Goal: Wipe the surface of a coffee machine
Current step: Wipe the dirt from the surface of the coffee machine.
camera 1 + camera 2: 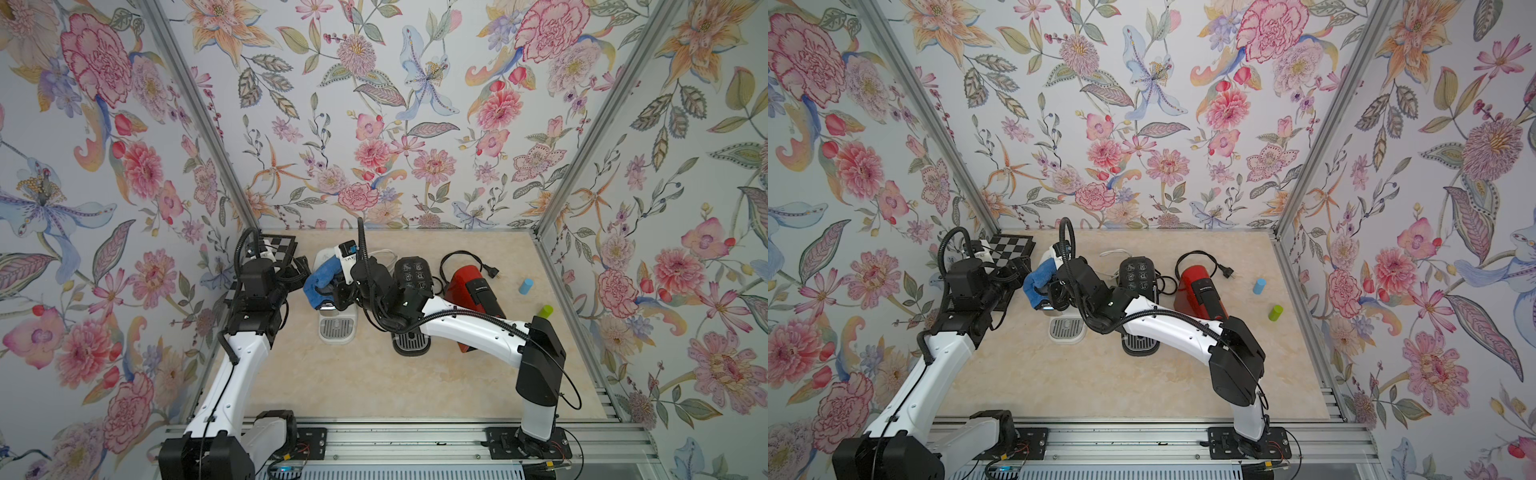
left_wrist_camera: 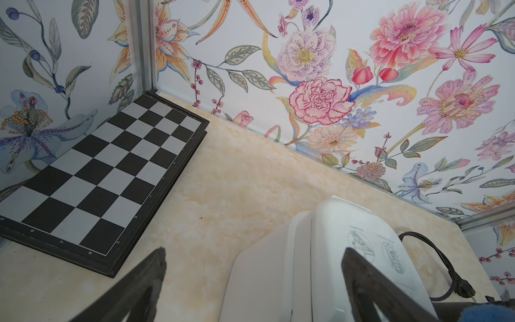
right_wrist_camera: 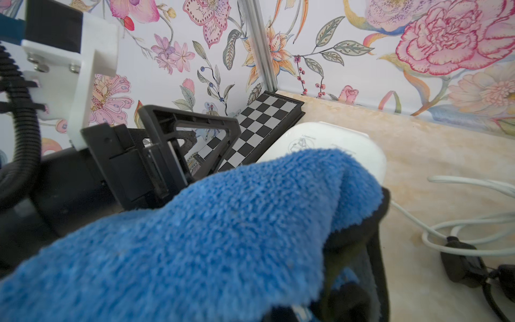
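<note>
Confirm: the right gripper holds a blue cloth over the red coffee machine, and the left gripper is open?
Wrong machine. Both top views show the right gripper holding the blue cloth over the white coffee machine; the red coffee machine stands untouched. The left gripper is open.

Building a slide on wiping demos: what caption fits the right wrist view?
Blue cloth against the white coffee machine's top, chessboard in the corner behind.
</note>
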{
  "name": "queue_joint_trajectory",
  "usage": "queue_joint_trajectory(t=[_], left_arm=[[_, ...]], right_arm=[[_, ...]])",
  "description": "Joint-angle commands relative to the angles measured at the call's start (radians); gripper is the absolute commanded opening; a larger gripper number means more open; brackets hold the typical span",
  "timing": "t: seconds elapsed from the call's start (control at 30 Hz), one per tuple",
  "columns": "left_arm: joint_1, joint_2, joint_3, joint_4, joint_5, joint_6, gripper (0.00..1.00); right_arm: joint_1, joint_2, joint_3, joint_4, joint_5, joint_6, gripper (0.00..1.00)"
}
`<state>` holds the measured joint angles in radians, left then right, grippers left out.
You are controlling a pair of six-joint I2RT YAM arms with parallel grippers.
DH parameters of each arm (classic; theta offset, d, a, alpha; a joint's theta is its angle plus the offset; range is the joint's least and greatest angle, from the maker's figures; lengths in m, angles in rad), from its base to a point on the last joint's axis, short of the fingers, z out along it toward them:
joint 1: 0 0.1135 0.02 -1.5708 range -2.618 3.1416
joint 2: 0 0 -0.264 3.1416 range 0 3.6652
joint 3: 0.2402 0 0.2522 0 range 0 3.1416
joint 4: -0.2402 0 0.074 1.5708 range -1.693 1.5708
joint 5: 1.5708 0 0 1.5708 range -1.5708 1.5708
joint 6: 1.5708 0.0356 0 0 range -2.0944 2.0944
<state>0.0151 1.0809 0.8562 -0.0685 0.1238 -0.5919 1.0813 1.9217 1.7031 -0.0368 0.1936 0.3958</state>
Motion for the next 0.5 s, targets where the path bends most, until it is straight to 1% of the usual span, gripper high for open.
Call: queue_joint_trajectory(t=[0.0, 0.23, 0.33, 0.47], left_arm=[[0.007, -0.022, -0.014, 0.026, 0.009, -0.011, 0.99], [0.007, -0.03, -0.016, 0.019, -0.027, 0.001, 0.99], [0.007, -0.03, -0.017, 0.017, -0.032, 0.005, 0.99], [0.007, -0.032, -0.019, 0.019, -0.03, 0.008, 0.99]], right_arm=[[-0.045, 0.073, 0.055, -0.012, -0.004, -0.021, 0.0], [-0.135, 0.231, 0.203, -0.012, -0.041, -0.009, 0.0], [-0.159, 0.291, 0.265, -0.013, -0.064, 0.007, 0.0], [-0.172, 0.327, 0.309, -0.017, -0.086, 0.017, 0.0]])
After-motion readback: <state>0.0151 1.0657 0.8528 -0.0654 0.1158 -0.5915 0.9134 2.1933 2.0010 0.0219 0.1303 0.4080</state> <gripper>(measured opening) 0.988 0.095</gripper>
